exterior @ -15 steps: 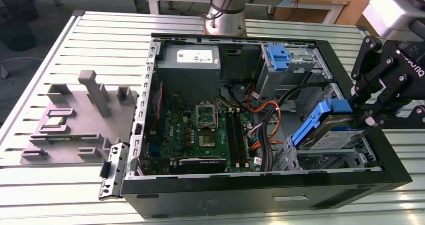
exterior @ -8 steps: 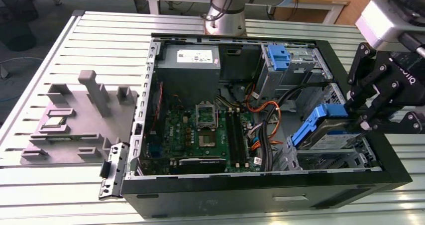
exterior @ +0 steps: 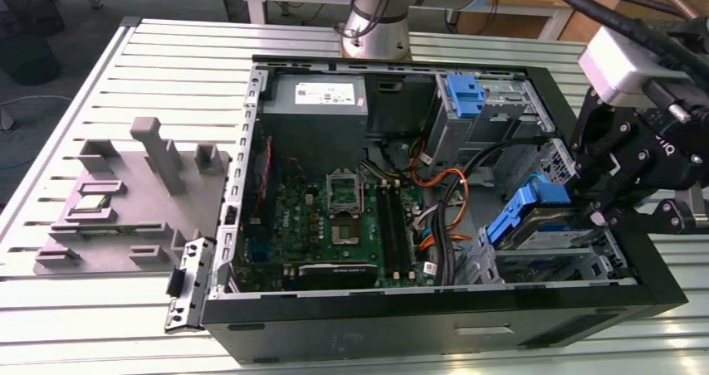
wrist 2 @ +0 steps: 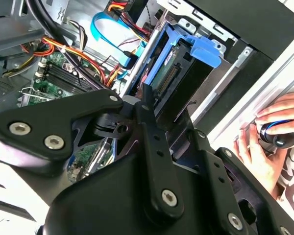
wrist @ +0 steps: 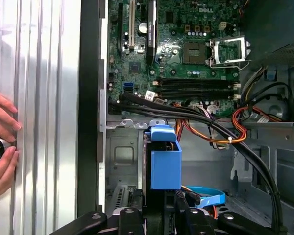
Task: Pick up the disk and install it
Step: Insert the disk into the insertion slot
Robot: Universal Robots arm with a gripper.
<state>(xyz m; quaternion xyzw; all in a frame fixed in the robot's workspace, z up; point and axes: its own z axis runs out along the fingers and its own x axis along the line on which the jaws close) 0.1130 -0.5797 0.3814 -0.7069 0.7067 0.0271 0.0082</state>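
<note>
The disk (exterior: 550, 226) stands on edge in the corner of the open computer case (exterior: 443, 318) at the exterior view's right, its blue frame turned toward the case's middle, at the mouth of the metal drive cage (exterior: 520, 265). The tool (exterior: 593, 213) reaches in over the case wall, its 2 fingers closed on the disk's sides. In the first wrist view the disk (wrist: 165, 166) is seen edge-on, its blue frame uppermost.

Just beyond it a bundle of black cables (wrist: 186, 115) crosses the case. Orange cables (exterior: 446, 188) loop beside them, and a flat blue cable (wrist: 206, 197) lies next to the disk. Further in is the green motherboard (exterior: 344, 226), then a grey power supply (exterior: 315, 101) and a tall blue latch piece (exterior: 466, 97) at the far wall.

Outside the case, a person's hand (wrist: 2, 147) rests on the slatted counter (exterior: 166, 60). A grey moulded tray (exterior: 122, 201) sits on the counter at the exterior view's left.
</note>
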